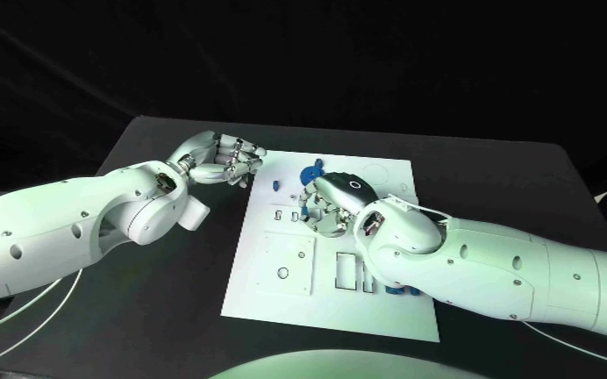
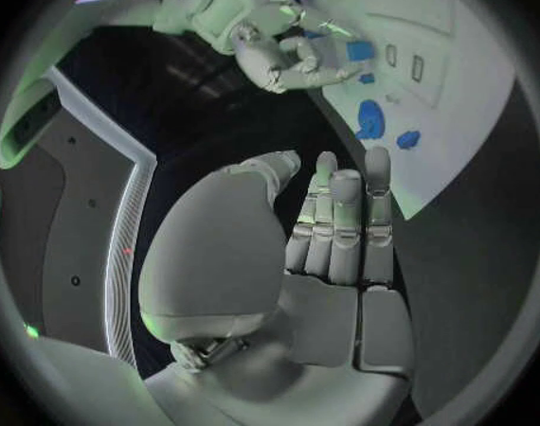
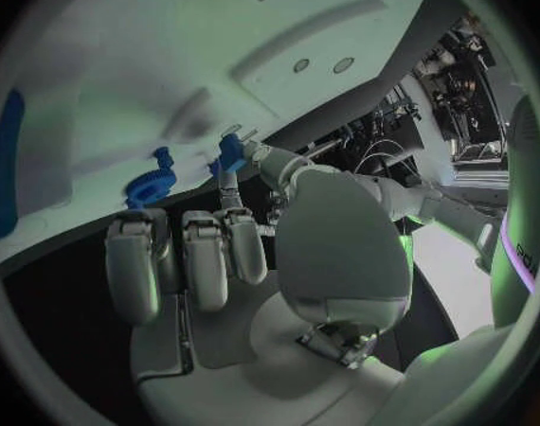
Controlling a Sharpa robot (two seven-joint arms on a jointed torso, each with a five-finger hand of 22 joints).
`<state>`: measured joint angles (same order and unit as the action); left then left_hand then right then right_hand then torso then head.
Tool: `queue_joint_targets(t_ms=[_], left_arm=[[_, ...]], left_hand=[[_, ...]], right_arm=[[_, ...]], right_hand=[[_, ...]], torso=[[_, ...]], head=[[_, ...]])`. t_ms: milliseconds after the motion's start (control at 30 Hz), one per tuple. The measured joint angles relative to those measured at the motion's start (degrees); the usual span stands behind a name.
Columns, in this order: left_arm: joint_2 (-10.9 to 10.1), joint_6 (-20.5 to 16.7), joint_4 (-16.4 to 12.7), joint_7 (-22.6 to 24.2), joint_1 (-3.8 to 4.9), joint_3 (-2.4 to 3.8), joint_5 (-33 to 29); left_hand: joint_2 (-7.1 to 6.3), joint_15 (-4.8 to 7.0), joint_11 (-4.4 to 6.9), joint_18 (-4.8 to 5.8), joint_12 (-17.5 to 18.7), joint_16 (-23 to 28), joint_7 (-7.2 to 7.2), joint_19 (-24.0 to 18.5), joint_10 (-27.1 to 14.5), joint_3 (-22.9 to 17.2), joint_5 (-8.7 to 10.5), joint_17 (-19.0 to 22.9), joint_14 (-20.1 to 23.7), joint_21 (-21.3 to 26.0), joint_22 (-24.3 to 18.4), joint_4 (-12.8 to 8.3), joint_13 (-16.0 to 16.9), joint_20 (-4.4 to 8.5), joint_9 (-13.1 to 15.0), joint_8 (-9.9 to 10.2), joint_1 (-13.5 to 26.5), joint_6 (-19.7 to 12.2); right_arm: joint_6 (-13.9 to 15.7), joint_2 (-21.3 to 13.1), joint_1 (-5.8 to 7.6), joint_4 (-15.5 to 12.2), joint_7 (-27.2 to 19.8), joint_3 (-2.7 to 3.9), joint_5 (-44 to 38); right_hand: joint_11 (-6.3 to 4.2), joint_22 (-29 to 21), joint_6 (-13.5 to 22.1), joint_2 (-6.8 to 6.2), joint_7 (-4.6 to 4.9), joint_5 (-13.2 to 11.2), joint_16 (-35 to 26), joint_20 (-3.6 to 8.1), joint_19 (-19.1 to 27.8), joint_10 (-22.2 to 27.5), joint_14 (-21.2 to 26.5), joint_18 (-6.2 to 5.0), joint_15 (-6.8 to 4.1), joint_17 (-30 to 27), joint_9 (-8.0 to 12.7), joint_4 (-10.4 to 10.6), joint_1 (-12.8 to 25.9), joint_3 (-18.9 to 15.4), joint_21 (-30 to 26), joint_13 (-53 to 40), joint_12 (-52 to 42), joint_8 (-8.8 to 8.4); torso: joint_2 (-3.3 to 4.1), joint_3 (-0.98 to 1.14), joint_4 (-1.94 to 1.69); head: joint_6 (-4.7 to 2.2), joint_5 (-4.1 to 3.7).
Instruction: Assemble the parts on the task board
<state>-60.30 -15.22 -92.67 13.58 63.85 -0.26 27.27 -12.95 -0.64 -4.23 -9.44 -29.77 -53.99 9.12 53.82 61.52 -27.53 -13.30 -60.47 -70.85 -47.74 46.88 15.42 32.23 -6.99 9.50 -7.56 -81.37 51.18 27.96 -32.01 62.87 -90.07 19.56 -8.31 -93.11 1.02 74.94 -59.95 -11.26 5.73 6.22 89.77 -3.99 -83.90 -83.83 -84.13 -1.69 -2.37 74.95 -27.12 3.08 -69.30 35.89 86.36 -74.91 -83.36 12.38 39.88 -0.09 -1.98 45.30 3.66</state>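
Left hand (image 1: 222,158) hovers empty, fingers apart, off the task board's (image 1: 285,296) far-left edge; right hand (image 1: 332,206) pinches a small blue part (image 3: 231,152), hiding mid-board.

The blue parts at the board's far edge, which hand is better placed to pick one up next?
Probably the left hand: it hovers empty off the board's corner, whereas the right hand already holds a blue part.

The head camera looked steeply down from above the near edge of the black table (image 1: 165,309), taking in the whole white task board (image 1: 332,309). Each wrist camera sat close behind its own hand, facing along the fingers toward the board. All three views shared the board's far edge with its blue parts (image 1: 310,171).
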Motion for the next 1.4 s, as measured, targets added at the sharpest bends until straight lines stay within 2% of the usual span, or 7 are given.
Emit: queue_joint_targets(t_ms=[200, 367, 400, 733, 933, 1400], left_arm=[[0.1, -1.7, -0.6, 2.8, 0.03, 0.0, -11.6], [0.1, -2.4, -1.0, 4.0, 0.03, 0.0, -15.9], [0.1, -2.4, -1.1, 4.1, 0.03, 0.0, -16.4], [0.2, -2.9, -1.4, 5.2, 0.04, 0.0, -19.0], [0.2, -2.9, -1.5, 5.4, 0.04, 0.0, -19.6], [0.2, -2.9, -1.5, 5.5, 0.06, 0.0, -20.0]], left_hand=[[-0.03, -0.19, 0.0, 0.01, 0.3, 3.7, 0.19, -0.2, 0.0, 0.3, 0.0, 3.3, 1.9, 1.4, -1.0, -0.3, -1.6, -0.19, 0.2, -0.4, 0.6, -0.2], [0.26, -0.4, 0.01, 0.02, 0.5, 5.0, 0.41, -0.4, 0.0, 0.4, 0.45, 4.7, 2.9, 2.1, -1.5, -0.4, -2.4, -0.39, 0.4, -0.7, 1.6, -0.4], [-0.02, -0.4, -0.12, 0.03, 0.5, 5.2, 0.5, -0.4, -0.1, 0.5, 0.68, 4.9, 2.9, 2.3, -1.6, -0.4, -2.6, -0.39, 0.5, -0.9, 1.9, -0.5], [-0.1, -0.6, -0.21, 0.11, 0.8, 6.1, 0.3, -0.4, -0.2, 1.2, 0.69, 6.1, 3.5, 2.9, -2.0, -0.2, -3.3, -0.39, 0.6, -1.0, 2.4, -0.7], [0.28, -0.61, -0.39, 0.12, 1.0, 6.3, 0.29, -0.4, -0.4, 1.7, 1.53, 6.6, 3.9, 3.4, -2.3, -0.1, -3.9, -0.39, 0.7, -1.2, 2.8, -0.7], [0.28, -0.61, -0.6, 0.13, 1.0, 6.3, 0.49, -0.4, -0.6, 1.8, 1.78, 6.8, 3.9, 3.4, -2.5, 0.1, -4.2, -0.39, 0.8, -1.4, 2.8, -0.9]], right_arm=[[0.0, 0.6, -0.47, 0.6, 0.6, -0.04, -1.0], [-0.1, 0.9, -0.67, 0.9, 0.9, -0.05, -1.6], [-0.1, 1.0, -0.69, 1.0, 1.0, -0.05, -1.8], [-0.6, 1.4, -0.81, 1.4, 1.7, -0.05, -2.9], [-1.0, 1.6, -0.82, 1.4, 1.9, -0.03, -3.3], [-1.8, 2.1, -0.78, 1.7, 2.3, 0.02, -4.0]], right_hand=[[0.0, 0.0, 0.0, 0.0, 0.0, 0.0, 0.0, 0.0, 0.0, 0.0, 0.0, 0.0, 0.0, 0.0, 0.0, 0.0, 0.0, 0.0, 0.0, 0.0, 0.0, -0.06], [0.0, 0.0, 0.0, 0.0, 0.0, 0.0, 0.0, 0.0, 0.0, 0.0, 0.0, 0.0, 0.0, 0.0, -0.1, 0.0, 0.0, 0.0, 0.0, 0.0, 0.0, -0.24], [0.0, 0.0, 0.0, 0.0, -0.01, 0.0, 0.0, 0.0, 0.0, 0.0, 0.0, 0.0, 0.0, 0.0, -0.1, 0.0, 0.0, 0.0, 0.0, 0.0, 0.0, -0.24], [0.0, 0.0, 0.0, -0.31, -0.01, 0.0, 0.0, 0.0, 0.0, 0.0, 0.0, 0.0, 0.0, 0.0, -0.2, -0.1, 0.3, -0.1, 0.0, 0.0, 0.0, -0.16], [0.0, 0.0, 0.0, -0.31, -0.02, 0.0, 0.0, 0.0, 0.0, 0.0, 0.0, 0.0, 0.0, 0.0, -0.2, -0.1, 0.3, -0.1, 0.0, 0.0, 0.0, -0.16], [0.0, 0.0, 0.1, -0.31, -0.1, -0.3, 0.0, 0.0, 0.0, 0.0, 0.0, 0.0, 0.0, 0.0, -0.2, -0.1, 0.3, -0.1, 0.0, 0.0, 0.4, -0.19]], torso=[[0.0, 0.02, -0.01], [-0.01, 0.06, -0.02], [-0.02, 0.06, -0.02], [-0.07, 0.06, -0.07], [-0.09, 0.04, -0.05], [-0.1, 0.01, -0.07]], head=[[0.27, 0.04], [0.48, 0.07], [0.49, 0.07], [0.68, 0.12], [0.77, 0.13], [0.88, 0.13]])
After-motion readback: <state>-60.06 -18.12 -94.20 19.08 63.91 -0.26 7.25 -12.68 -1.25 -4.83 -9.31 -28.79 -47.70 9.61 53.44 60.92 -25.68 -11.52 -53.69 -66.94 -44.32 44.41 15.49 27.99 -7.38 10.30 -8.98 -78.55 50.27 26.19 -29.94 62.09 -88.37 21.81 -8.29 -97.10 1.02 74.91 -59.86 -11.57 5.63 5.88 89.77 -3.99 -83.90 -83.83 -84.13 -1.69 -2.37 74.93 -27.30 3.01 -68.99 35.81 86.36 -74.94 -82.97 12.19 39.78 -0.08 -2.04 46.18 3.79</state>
